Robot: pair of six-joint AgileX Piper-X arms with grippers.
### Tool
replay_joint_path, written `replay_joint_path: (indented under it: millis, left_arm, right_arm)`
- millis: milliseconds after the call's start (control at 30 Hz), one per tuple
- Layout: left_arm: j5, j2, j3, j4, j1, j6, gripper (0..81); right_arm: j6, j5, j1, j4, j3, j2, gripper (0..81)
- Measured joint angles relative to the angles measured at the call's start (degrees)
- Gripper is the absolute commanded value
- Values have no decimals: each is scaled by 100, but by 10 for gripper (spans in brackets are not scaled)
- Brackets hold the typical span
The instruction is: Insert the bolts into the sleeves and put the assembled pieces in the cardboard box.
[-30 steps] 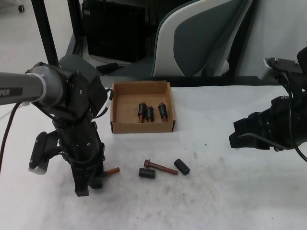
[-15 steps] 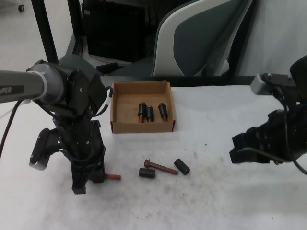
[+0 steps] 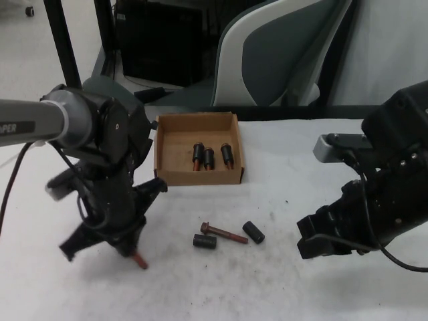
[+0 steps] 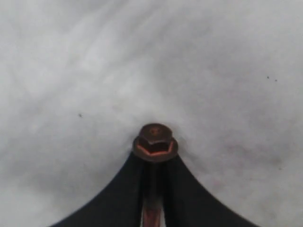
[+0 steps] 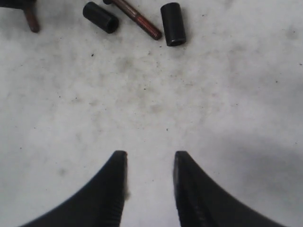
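Left claw (image 3: 131, 250): clenched on the held bolt (image 4: 155, 142) by its shank, hex head up and threaded end aimed at the worktop (image 3: 281, 287); touching it or just clear of it, cannot tell.
Right claw (image 5: 149, 163): released, jaws apart and empty, low over bare worktop, near the loose parts but apart from them.
Loose parts: a loose bolt (image 3: 224, 232) lying flat between two bare sleeves — the near sleeve (image 3: 204, 241) just beside its head end, the far sleeve (image 3: 253, 232) just beside its threaded end; not yet joined.
Cardboard box (image 3: 198, 178): farthest back on the worktop, open-topped, holding three assembled pieces (image 3: 209, 158) side by side.
Done so far: three bolt-and-sleeve pairs put together and boxed.
Left to do: by this count two pairs — the held bolt into one sleeve, the loose bolt into the other, then both into the cardboard box.
Step in hand: probably the fourth pairing, with a bolt gripped and a sleeve yet to be picked up.
Progress: judged a little past halfway.
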Motion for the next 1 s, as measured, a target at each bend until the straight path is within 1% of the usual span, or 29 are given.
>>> replay_joint_path:
  millis: [67,133,200,267,400,500,567,600,667,700,767,800,900,1000]
  left_arm:
    - [-284,-88,26,23,1,474,8]
    - [-563,-268,24,22,1,1019,8]
    - [-712,-340,24,11,1,1357,8]
    - [-808,-472,39,-13,1,1664,8]
    - [-867,-629,110,-81,-18,1924,8]
    - [-937,-817,213,-204,-86,2225,8]
    - [-982,-1071,342,-370,-258,2488,8]
    - [-996,-1091,434,-481,-258,2656,8]
    - [-1004,-1291,535,-596,-403,2800,8]
    - [-1000,-1403,612,-674,-490,2897,8]
    - [-1008,-1620,926,-958,-652,3072,8]
    - [-1008,-1735,1043,-1051,-739,3111,8]
    - [-1008,-2139,1416,-1304,-971,3132,8]
    - [-1008,-2820,1951,-1636,-1079,3146,8]
  right_arm:
    - [0,0,0,0,0,39,317]
    - [0,0,0,0,-42,129,291]
    - [0,0,0,38,-129,256,262]
    - [0,0,0,65,-247,401,260]
    - [0,0,0,217,-647,714,261]
    - [-128,0,0,331,-969,951,261]
    - [-230,0,0,481,-1273,1174,261]
    - [-270,0,0,526,-1368,1254,262]
    - [-315,0,0,608,-1518,1402,305]
    - [-343,-19,0,650,-1594,1470,337]
    - [-376,-71,0,705,-1719,1582,426]
    - [-390,-92,0,727,-1775,1637,455]
    - [-391,-102,0,733,-1859,1736,460]
    - [-391,-59,0,743,-1976,1919,458]
